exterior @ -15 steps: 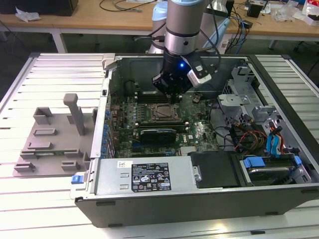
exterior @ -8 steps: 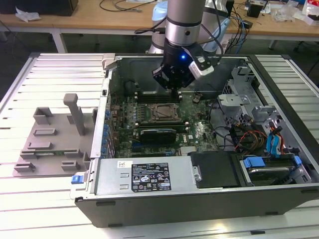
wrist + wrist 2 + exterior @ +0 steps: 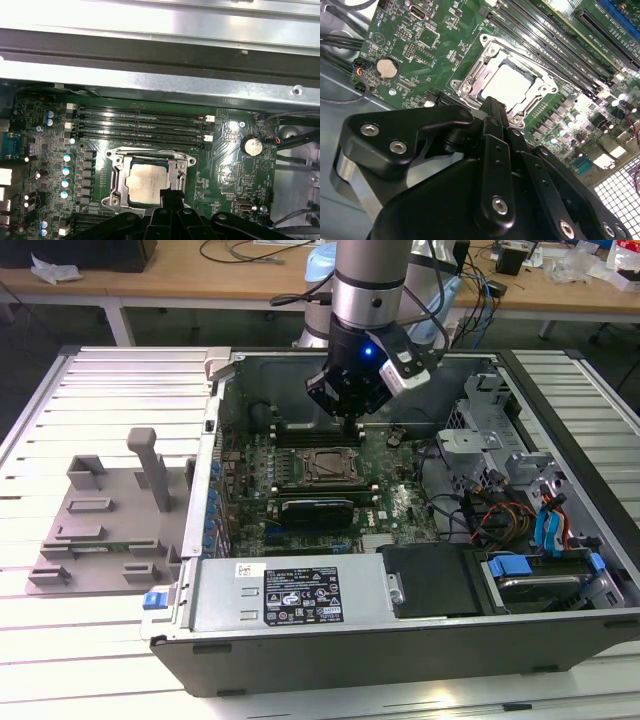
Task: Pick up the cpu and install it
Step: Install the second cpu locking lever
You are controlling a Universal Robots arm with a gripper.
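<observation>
1 cpu (image 3: 147, 182) sits in its socket (image 3: 116, 172) beneath the gripper (image 3: 352, 412).

Electronics lab or workshop, opened computer case (image 3: 400, 540) on a slatted metal table (image 3: 100, 390) mid-frame, cable-strewn wooden workbench (image 3: 200, 285) along the exterior view's top, grey fixture (image 3: 110, 520) at left

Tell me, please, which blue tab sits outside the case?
The blue tab at the case's front corner, beside the grey tray; the others lie inside by the drives.
</observation>
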